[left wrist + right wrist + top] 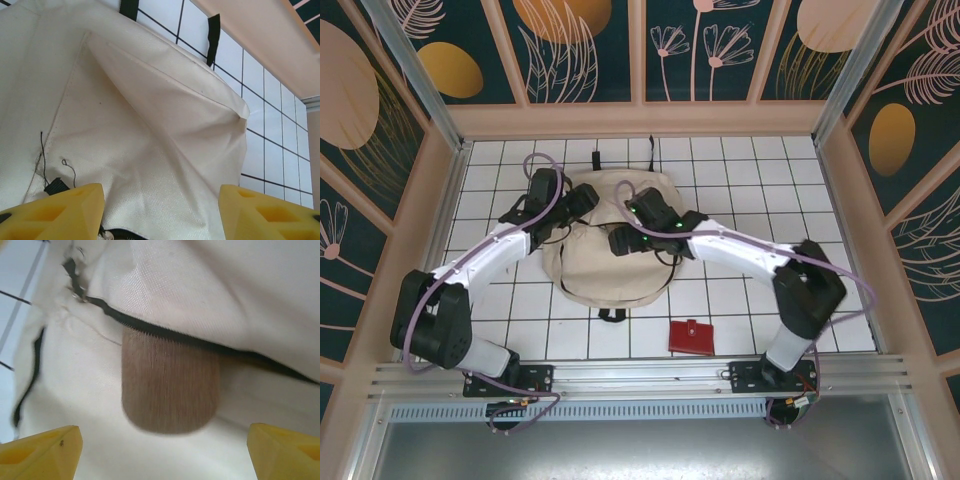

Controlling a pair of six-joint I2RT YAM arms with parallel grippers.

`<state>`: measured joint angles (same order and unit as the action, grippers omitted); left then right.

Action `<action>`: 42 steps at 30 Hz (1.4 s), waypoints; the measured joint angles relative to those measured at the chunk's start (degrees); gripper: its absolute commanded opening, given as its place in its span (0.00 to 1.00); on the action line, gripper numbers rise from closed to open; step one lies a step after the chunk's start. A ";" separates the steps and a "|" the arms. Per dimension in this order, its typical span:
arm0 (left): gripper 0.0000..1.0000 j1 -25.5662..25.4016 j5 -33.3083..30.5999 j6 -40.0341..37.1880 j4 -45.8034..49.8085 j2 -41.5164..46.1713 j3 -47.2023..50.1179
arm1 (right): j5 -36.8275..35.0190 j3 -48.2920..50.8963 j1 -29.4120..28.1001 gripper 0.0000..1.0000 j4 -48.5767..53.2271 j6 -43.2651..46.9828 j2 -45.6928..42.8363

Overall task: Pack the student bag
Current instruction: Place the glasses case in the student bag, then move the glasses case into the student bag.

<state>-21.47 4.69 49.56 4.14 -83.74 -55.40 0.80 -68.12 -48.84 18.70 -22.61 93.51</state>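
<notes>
The student bag (605, 275), a large cream fabric backpack with black straps, lies flat in the middle of the white tiled table. Both arms reach over it. My left gripper (582, 203) hovers over the bag's upper left part. In the left wrist view it (162, 200) stands open above creased bag fabric (150, 125), holding nothing. My right gripper (625, 240) is over the bag's middle. In the right wrist view it (165, 445) is open wide, with a tan ribbed pouch (170, 385) lying between and ahead of its fingers, half tucked under the black zipper (150, 330) of the bag (225, 290).
A small red wallet (692, 337) lies on the tiles near the front edge, right of centre. Black straps (214, 35) stick out past the bag's far side. Wooden walls (640, 120) enclose the table at the back and sides.
</notes>
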 measured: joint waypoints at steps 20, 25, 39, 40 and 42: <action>0.96 0.00 -12.57 -0.42 4.83 20.09 17.94 | 10.99 18.99 -0.35 0.54 -30.27 -34.95 -3.63; 0.97 0.00 -13.14 -1.36 7.58 23.78 19.89 | 10.34 18.82 -0.39 0.48 -32.20 -39.34 -0.22; 0.98 0.00 -12.04 -3.48 10.05 26.27 20.55 | 2.23 11.41 -0.35 0.31 -28.98 -40.54 4.96; 0.98 0.00 -11.96 -3.48 10.08 26.27 20.63 | 1.55 10.88 -0.20 0.30 -28.17 -40.41 5.07; 0.98 0.00 -11.41 -3.50 10.08 26.14 20.70 | 0.68 9.57 0.24 0.29 -26.99 -39.85 5.77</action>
<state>-21.47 -6.72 46.06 14.22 -57.60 -34.70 1.48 -58.54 -48.60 -8.29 -62.46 99.29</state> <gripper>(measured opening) 0.981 0.297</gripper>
